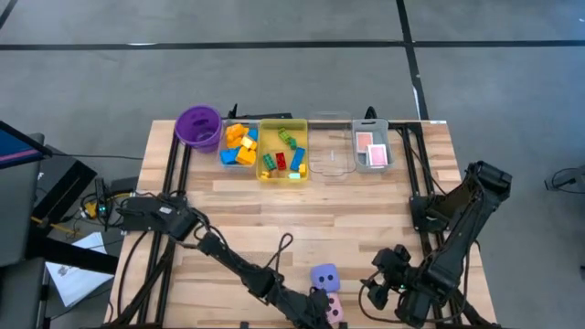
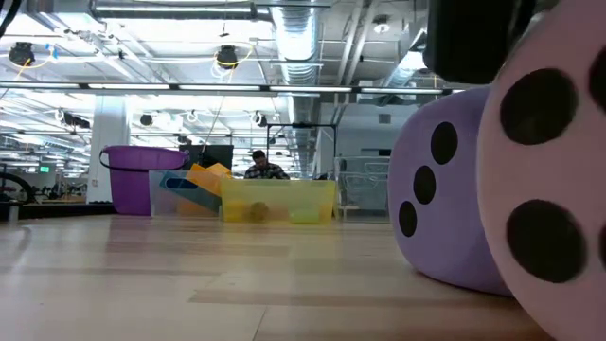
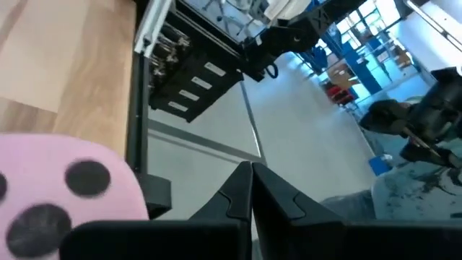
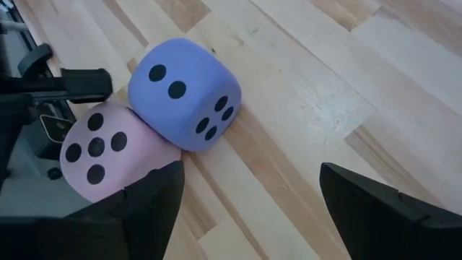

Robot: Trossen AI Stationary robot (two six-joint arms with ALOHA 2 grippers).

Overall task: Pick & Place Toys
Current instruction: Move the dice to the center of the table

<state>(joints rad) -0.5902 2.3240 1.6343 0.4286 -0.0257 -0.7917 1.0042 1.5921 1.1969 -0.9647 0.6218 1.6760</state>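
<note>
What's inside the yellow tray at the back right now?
The yellow tray holds loose bricks: green, red, orange, blue and yellow show from above. Whether more lie beneath them cannot be seen. No cards or dice are in it.

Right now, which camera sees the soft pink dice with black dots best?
The right wrist view: the soft pink dice shows whole, five dots up, touching the purple dice. Low and left wrist views crop it; from above the left arm partly hides it.
</note>
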